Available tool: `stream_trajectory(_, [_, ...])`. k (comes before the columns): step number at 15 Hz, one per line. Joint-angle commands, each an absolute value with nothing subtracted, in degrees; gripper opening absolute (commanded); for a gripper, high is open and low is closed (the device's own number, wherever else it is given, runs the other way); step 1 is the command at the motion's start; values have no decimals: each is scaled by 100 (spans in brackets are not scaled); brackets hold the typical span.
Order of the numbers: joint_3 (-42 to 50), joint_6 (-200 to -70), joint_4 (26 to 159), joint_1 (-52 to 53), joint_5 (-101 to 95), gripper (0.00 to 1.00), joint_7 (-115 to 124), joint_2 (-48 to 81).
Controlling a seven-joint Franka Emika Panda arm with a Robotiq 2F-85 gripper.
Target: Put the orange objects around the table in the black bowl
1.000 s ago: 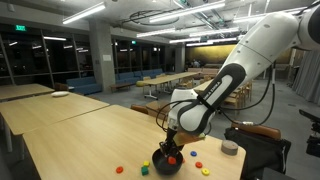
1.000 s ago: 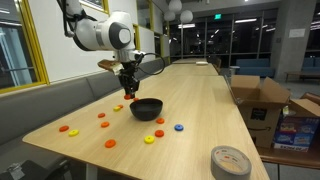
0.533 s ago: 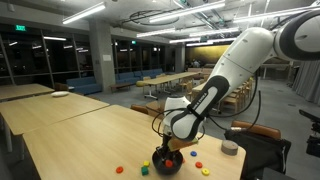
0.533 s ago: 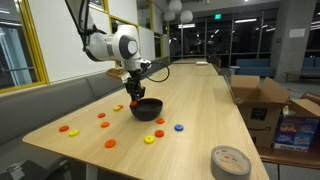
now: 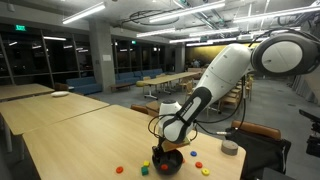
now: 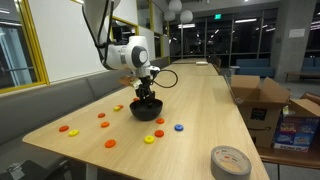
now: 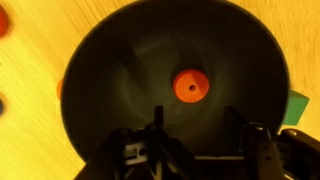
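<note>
The black bowl (image 7: 120, 70) fills the wrist view, and one orange object (image 7: 191, 85), a small disc with a hole, lies on its floor. My gripper (image 7: 200, 135) hangs just above the bowl, open, with nothing between its fingers. In both exterior views the gripper (image 6: 146, 95) (image 5: 165, 150) sits low over the bowl (image 6: 146, 110) (image 5: 167, 162) on the table (image 6: 205, 105). Several more orange objects lie on the wood beside the bowl, such as the orange piece (image 6: 68, 129), the orange piece (image 6: 111, 144) and the orange piece (image 6: 102, 116).
A yellow piece (image 6: 150, 139) and a blue piece (image 6: 179, 127) lie in front of the bowl. A green block (image 5: 144, 169) sits beside it. A grey roll (image 6: 231, 161) stands near the table's corner. Cardboard boxes (image 6: 258, 100) are stacked off the table's side.
My gripper has moved from the bowl's side to over its middle and come lower. Its jaws have opened, and the orange piece now lies in the bowl.
</note>
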State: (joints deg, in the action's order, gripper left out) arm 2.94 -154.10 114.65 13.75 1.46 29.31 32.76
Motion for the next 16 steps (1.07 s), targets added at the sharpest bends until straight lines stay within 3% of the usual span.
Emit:
stream_trajectory(1, [533,-15240,11327,1604,-20,95,3028,3240])
stream_trajectory(2, [519,-15253,11427,1595,-1,100,2975,3109])
stream_trajectory(7, [328,-15246,11753,1538,56,100,2663,2510])
stream_trajectory(16, [-942,-14339,12924,903,1238,100,776,1293])
